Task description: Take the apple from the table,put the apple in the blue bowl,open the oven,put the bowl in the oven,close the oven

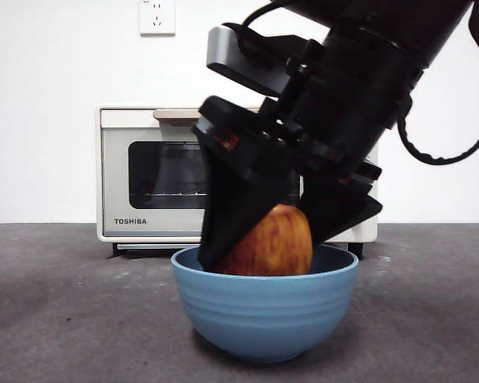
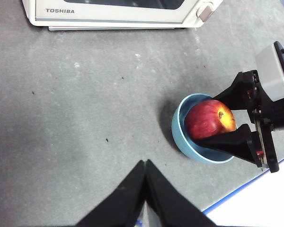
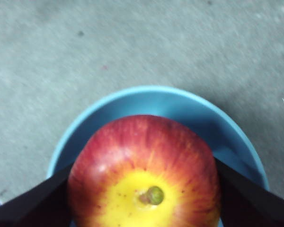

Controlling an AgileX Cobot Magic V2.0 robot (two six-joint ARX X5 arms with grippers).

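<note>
In the front view the right pincer (image 1: 283, 231) comes down from the upper right of the frame, big and dark, with its two black jaws reaching into the bowl (image 1: 265, 307) at lower centre. The jaws sit against either side of the apple (image 1: 273, 243), pinching it. The apple's lower part is below the bowl's rim and its top stands above it; whether it touches the bowl's floor cannot be told. The bowl stands on the desk (image 1: 56, 319), in front of the oven (image 1: 148, 179), which fills the middle left behind it with its door closed against the white wall.

The right wrist view looks straight down on the apple (image 3: 144, 175), yellow around its stem, with a jaw pressed on each flank and the bowl's (image 3: 156, 101) blue rim curving around it.

In the left wrist view the left pincer (image 2: 146, 170) hangs over bare desk (image 2: 75, 118) at lower centre, its jaws pressed together and holding nothing. The bowl (image 2: 180, 137) with the apple (image 2: 208, 118) lies at right of centre, the right pincer (image 2: 227, 120) clasping the fruit. The oven (image 2: 118, 12) runs along the top edge.
</note>
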